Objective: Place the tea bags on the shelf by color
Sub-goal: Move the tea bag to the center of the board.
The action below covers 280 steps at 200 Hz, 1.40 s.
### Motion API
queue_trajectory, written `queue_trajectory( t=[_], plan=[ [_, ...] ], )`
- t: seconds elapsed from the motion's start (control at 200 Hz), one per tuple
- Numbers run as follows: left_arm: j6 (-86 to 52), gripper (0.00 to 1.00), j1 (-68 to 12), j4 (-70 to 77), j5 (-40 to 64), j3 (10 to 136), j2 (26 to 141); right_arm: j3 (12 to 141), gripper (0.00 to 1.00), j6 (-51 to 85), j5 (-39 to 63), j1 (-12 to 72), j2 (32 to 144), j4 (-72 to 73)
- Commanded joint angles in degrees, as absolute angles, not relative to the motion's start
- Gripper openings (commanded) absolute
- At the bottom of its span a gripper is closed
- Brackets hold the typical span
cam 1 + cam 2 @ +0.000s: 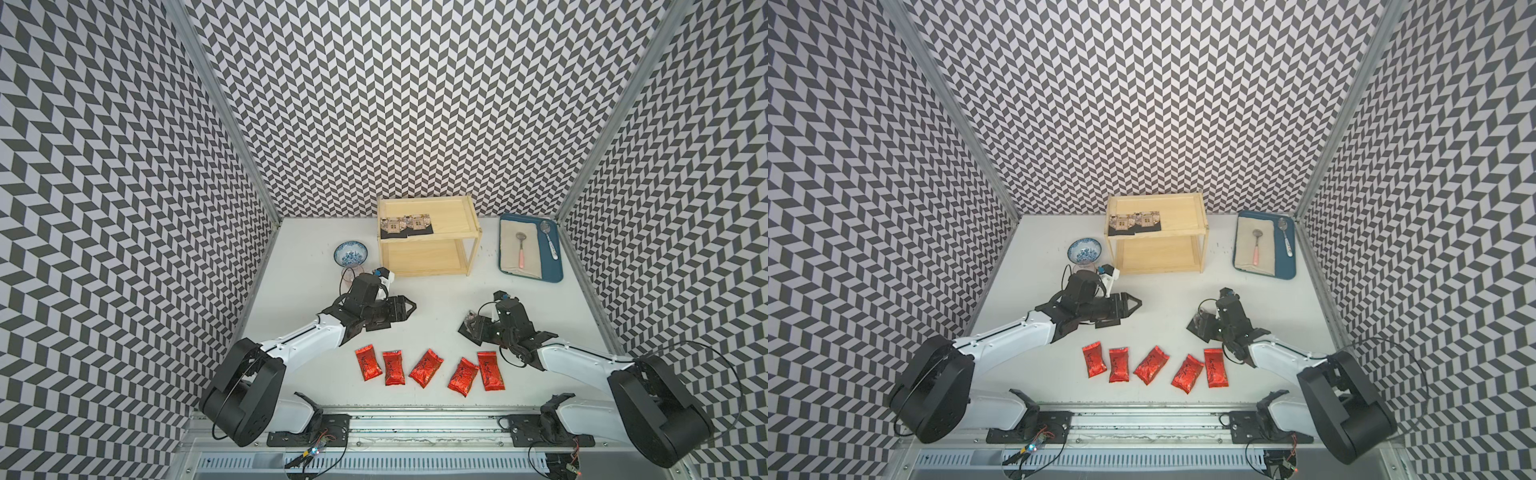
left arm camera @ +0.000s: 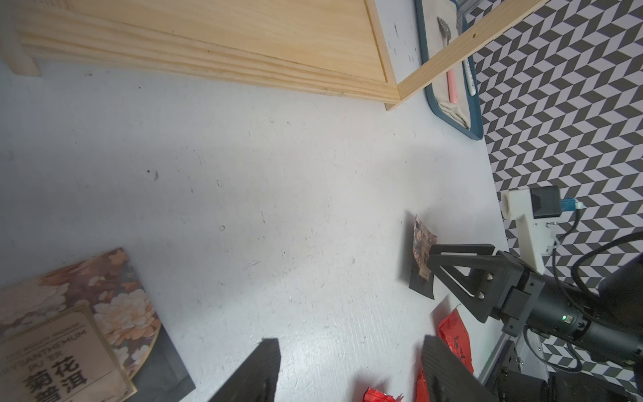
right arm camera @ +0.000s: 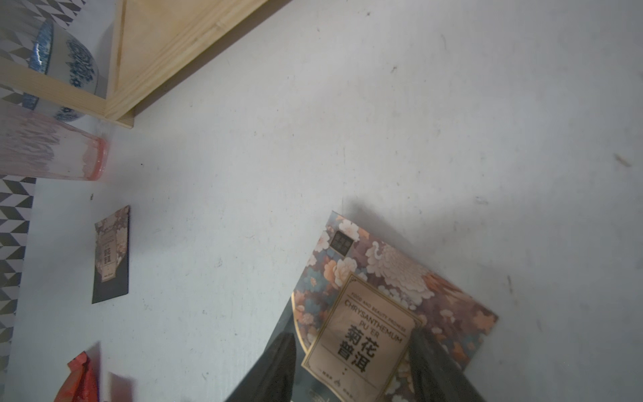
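Left gripper point(image 1: 409, 309): hovering near the table's middle, at 6 o'clock from the shelf point(image 1: 430, 257). Its wrist view is showing the jaws standing wide apart, with bare table point(image 2: 278, 209) and scraps of red tea bags between them.
Right gripper point(image 1: 469, 328): hanging at 5 o'clock from the shelf. Its wrist view is showing both fingers point(image 3: 275, 369) straddling the label of a straddled black tea bag point(image 3: 393, 278), with the jaws partly apart. I cannot tell whether they are pinching it.
Loose black tea bag point(image 2: 69, 330): lying flat on the table just beside the left gripper. Both wrist views are showing it, but I am not finding it in either top view.
Shelved black tea bags point(image 1: 419, 224): two are lying side by side on the upper tier, toward its 9 o'clock end. Only the top views are showing them.
Red tea bags point(image 1: 426, 368): five are lying in a loose row at the table's 6 o'clock edge. The wrist views are catching only scraps of them.
Blue-and-white bowl point(image 1: 351, 253): sitting at 9 o'clock from the shelf, with a pink glass point(image 3: 52, 153) just beside it. The right wrist view is showing the glass most clearly.
Blue tray point(image 1: 550, 272): sitting at 3 o'clock from the shelf and carrying a beige cloth point(image 1: 511, 257) and two spoons point(image 1: 521, 249).
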State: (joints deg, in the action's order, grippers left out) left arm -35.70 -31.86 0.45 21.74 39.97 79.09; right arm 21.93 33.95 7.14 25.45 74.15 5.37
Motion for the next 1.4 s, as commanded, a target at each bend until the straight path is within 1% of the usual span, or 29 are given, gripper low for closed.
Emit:
queue_trajectory(
  t=[0.0, 0.17, 0.481, 0.686, 0.941, 1.137, 1.187, 1.257, 1.397],
  plan=[
    [-35.8, 0.69, -31.7, 2.2, 21.9, 40.4, 79.4, 23.2, 0.55, 33.2, 10.3, 26.9, 76.8, 9.6],
    [-36.3, 0.69, -31.7, 3.0, 22.7, 40.2, 79.9, 25.6, 0.52, 31.0, 15.5, 29.1, 81.5, 15.3],
    [-36.7, 0.69, -31.8, 4.1, 23.7, 40.3, 81.8, 27.9, 0.52, 27.3, 19.8, 29.6, 86.2, 21.0],
    [-37.1, 0.69, -31.8, 4.9, 23.9, 40.9, 84.0, 28.7, 0.52, 26.2, 27.2, 29.3, 89.2, 26.5],
    [-38.7, 0.68, -32.4, 7.2, 24.8, 42.2, 86.0, 30.0, 0.53, 24.4, 32.6, 28.6, 89.3, 29.1],
    [-38.9, 0.68, -32.5, 8.0, 24.6, 42.9, 86.7, 30.3, 0.53, 25.0, 34.0, 27.7, 86.9, 29.5],
    [-38.9, 0.66, -32.7, 8.6, 25.3, 43.1, 87.2, 30.2, 0.53, 25.7, 34.5, 27.5, 86.1, 29.5],
    [-38.3, 0.61, -33.5, 9.0, 26.1, 44.1, 88.3, 29.6, 0.53, 26.9, 34.7, 27.0, 84.7, 29.8],
    [-37.5, 0.56, -35.3, 11.5, 27.4, 45.0, 90.0, 26.0, 0.53, 32.3, 34.4, 26.3, 81.9, 33.6]
  ],
)
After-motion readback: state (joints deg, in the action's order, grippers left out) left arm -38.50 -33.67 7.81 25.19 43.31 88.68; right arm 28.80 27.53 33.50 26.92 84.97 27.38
